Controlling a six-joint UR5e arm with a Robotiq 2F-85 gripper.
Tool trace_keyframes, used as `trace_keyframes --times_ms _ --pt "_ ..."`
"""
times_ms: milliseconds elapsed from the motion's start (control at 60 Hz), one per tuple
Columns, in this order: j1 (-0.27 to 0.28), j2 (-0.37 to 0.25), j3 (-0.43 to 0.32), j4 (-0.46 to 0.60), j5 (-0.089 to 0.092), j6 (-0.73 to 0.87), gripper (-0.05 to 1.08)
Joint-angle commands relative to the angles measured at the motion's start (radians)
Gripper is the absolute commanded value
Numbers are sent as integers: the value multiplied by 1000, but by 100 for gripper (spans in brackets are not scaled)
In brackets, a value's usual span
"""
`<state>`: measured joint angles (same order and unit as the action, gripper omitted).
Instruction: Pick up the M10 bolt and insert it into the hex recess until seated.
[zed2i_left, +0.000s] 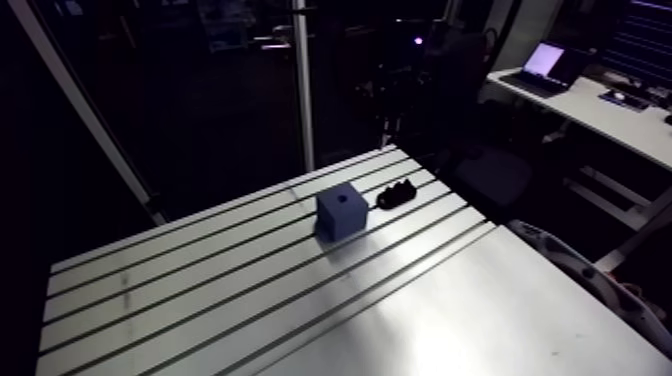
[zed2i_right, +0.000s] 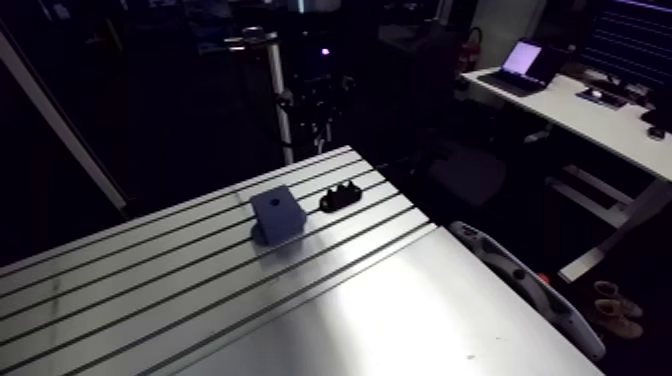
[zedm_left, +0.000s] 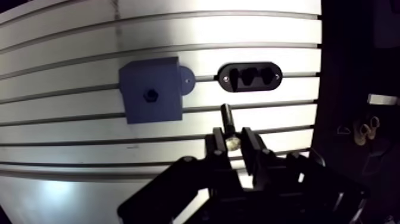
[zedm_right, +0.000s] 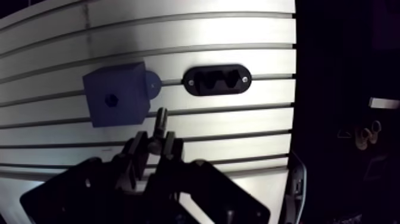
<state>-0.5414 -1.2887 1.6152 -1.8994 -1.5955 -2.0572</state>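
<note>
**Gripper gripping the bolt**

The gripper (zedm_left: 232, 140) is clenching the bolt (zedm_left: 227, 118), which is sticking out ahead of its fingers. In the arm view, the blue block (zed2i_left: 341, 213) is sitting mid-frame on the table (zed2i_left: 200, 300), with the black holder (zed2i_left: 397, 194) just right of it.

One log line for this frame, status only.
hand: shut on M10 bolt | hex recess: empty, in blue block | black holder: beside blue block | insertion: not yet done

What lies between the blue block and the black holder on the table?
Nothing loose: a round tab on the blue block juts toward the black holder, then bare table, as the wrist view shows.
</note>
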Motion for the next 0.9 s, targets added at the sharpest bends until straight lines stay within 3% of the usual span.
trace_keyframes --times_ms 17,183,383,767,900 --pt "60 -4 -87 126 -6 16 99" --pt "97 -2 -129 178 -18 -17 101" --pt "144 31 -178 224 -73 -115 103" --pt "154 74 -215 335 -83 -240 103" --pt "171 87 -221 368 -103 -290 102"
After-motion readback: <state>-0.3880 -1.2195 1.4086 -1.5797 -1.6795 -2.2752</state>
